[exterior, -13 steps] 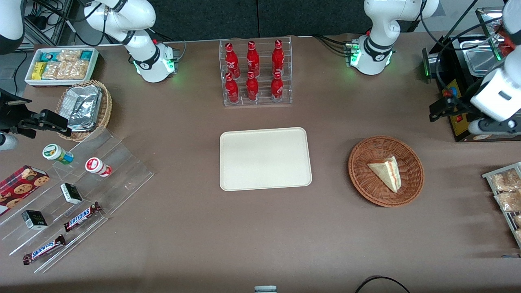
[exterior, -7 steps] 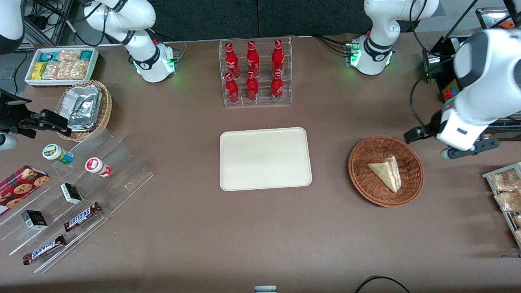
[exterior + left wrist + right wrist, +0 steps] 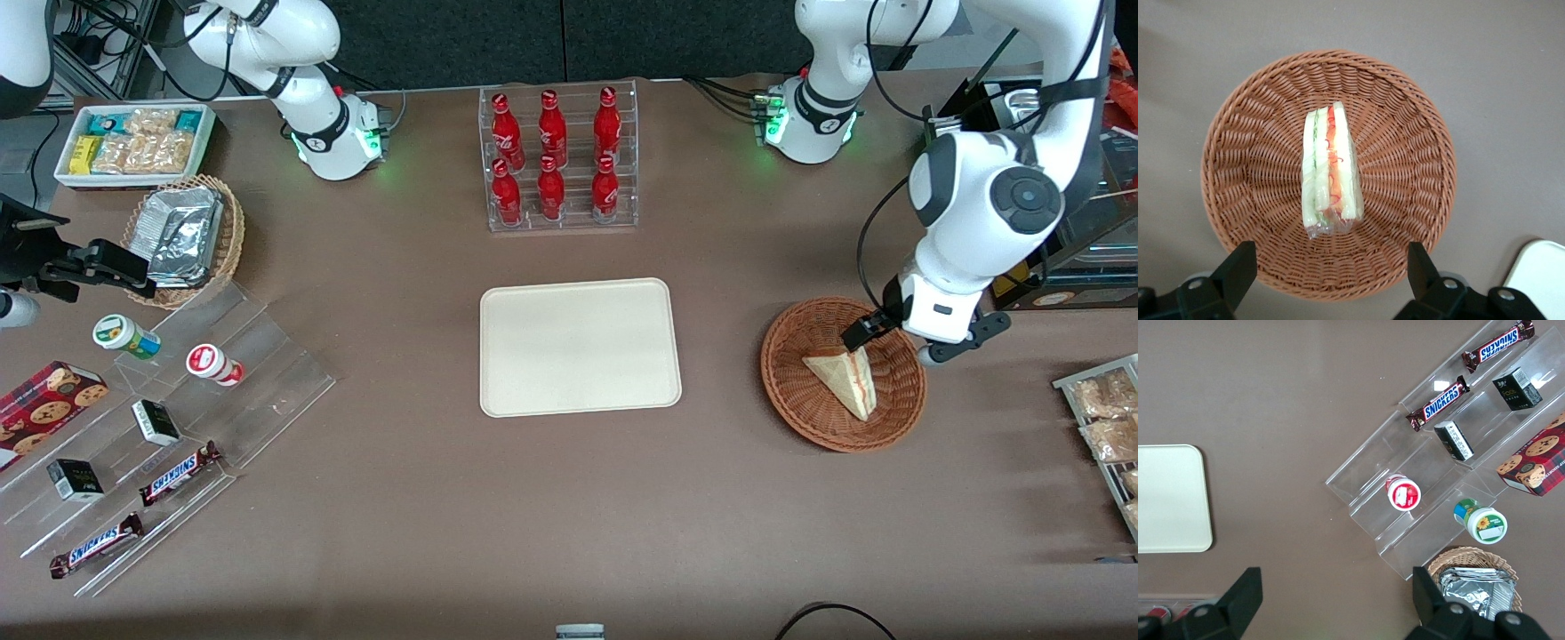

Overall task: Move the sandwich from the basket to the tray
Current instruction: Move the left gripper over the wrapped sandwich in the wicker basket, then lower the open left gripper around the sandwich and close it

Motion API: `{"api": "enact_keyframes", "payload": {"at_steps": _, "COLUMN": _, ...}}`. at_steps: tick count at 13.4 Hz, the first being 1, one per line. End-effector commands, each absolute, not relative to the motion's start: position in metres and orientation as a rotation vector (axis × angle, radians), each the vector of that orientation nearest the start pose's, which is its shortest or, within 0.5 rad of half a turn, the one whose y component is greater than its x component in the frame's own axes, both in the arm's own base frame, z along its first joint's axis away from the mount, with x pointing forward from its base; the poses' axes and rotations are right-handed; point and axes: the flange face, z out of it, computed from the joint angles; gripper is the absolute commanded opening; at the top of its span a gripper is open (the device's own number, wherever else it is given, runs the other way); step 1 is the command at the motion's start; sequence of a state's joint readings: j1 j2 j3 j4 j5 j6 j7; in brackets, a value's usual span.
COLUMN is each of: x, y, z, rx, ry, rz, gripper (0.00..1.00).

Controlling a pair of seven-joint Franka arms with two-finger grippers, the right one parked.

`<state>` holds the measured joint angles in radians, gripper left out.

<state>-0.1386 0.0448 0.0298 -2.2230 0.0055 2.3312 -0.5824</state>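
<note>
The claw [image 3: 1328, 280] hangs with fingers spread apart above the basket [image 3: 1258, 100], the sandwich [image 3: 1330, 170] lying in it just below. Best to centre over the wedge, straddle its bread faces, descend, then close gently so the filling isn't crushed.

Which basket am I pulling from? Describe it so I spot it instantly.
From the cream tray at the table's middle, look toward the working arm's end: the round reddish-brown wicker basket lies there. It holds one sandwich, with the open end effector above; the paler basket holds foil packets.
</note>
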Motion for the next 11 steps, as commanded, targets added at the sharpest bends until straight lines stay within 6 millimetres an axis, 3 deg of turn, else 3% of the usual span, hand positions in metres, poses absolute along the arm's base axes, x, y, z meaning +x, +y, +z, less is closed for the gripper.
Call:
{"api": "enact_keyframes", "payload": {"at_steps": 1, "x": 0.536, "y": -0.058, "z": 0.334, "rx": -3.055, "ry": -0.789, "rz": -0.122, "gripper": 1.00}}
{"api": "enact_keyframes", "payload": {"at_steps": 5, "x": 0.541, "y": -0.058, "z": 0.300, "rx": -3.054, "ry": -0.789, "rz": -0.123, "gripper": 1.00}}
{"api": "enact_keyframes", "payload": {"at_steps": 11, "x": 0.543, "y": -0.057, "z": 0.273, "rx": -3.050, "ry": -0.794, "rz": -0.122, "gripper": 1.00}}
